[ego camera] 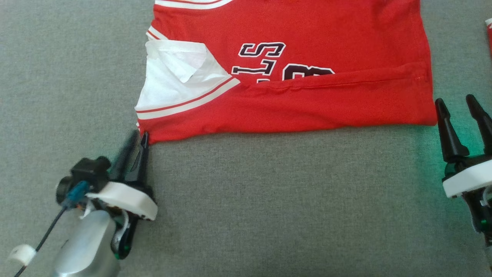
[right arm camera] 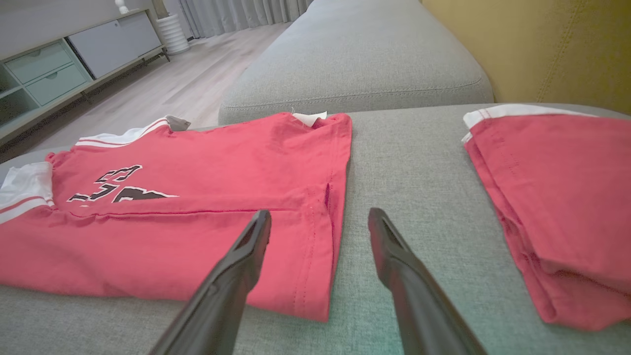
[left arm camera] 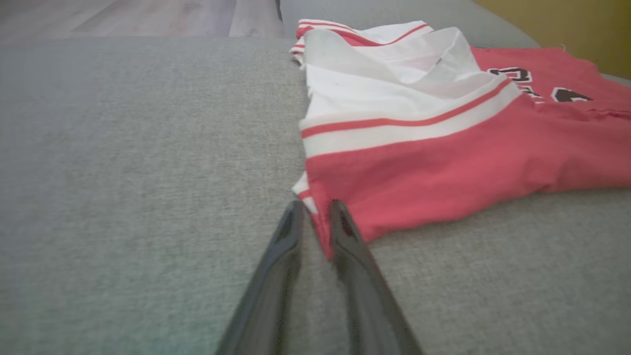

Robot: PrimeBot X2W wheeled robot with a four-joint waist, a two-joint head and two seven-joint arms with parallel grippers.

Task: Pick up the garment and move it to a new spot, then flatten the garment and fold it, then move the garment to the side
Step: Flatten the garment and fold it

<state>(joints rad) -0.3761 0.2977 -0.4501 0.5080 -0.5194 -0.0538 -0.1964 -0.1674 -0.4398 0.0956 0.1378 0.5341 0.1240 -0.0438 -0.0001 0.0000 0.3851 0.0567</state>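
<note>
**Both pincers at garment's near edge**

L pincer (ego camera: 140,134): fingers narrowly apart, near-L corner of red garment (ego camera: 292,107) lying in the gap betw. the tips. R pincer (ego camera: 455,99): fingers wide apart, tips just beside garment's R edge. Garment flat on grey sofa cushion (ego camera: 269,200), spread ahead of and betw. both pincers, near strip folded up over the black lettering, white sleeve (ego camera: 173,84) just ahead of L pincer. 2nd folded red piece (right arm camera: 557,197) lying off to R of R pincer, apart from garment.

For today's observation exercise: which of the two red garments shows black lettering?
The spread-out jersey, with a white sleeve; the other garment, folded compactly off to the right, shows plain red.
</note>
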